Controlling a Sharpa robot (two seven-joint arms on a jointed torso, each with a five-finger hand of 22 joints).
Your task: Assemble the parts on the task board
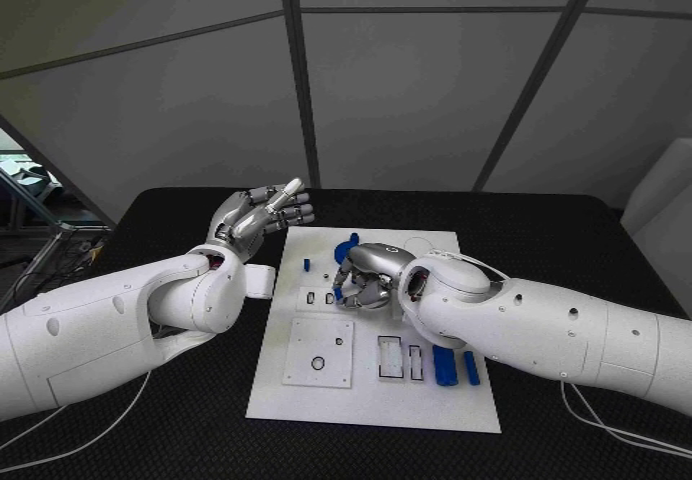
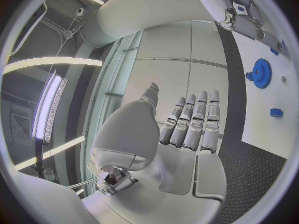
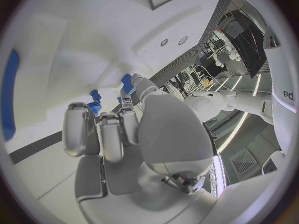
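The white task board (image 1: 433, 400) lies in the middle of the black table. My right hand (image 1: 369, 276) is down on its middle, fingers curled, and its thumb and a fingertip pinch a small blue part (image 3: 127, 82). A second small blue part (image 3: 94, 96) stands just beyond the other fingertips. At the board's far end lies a blue gear (image 1: 346, 250) (image 2: 260, 73), with a small blue peg (image 1: 306, 265) (image 2: 276, 112) to its left. My left hand (image 1: 265, 214) (image 2: 190, 122) is raised off the board's far left corner, fingers straight and apart, holding nothing.
Two blue bars (image 1: 443, 362) (image 1: 470, 367) lie side by side at the board's near right, beside slotted recesses (image 1: 392, 357). A square plate with holes (image 1: 317, 352) sits at the near left. Black table (image 1: 562, 240) surrounds the board.
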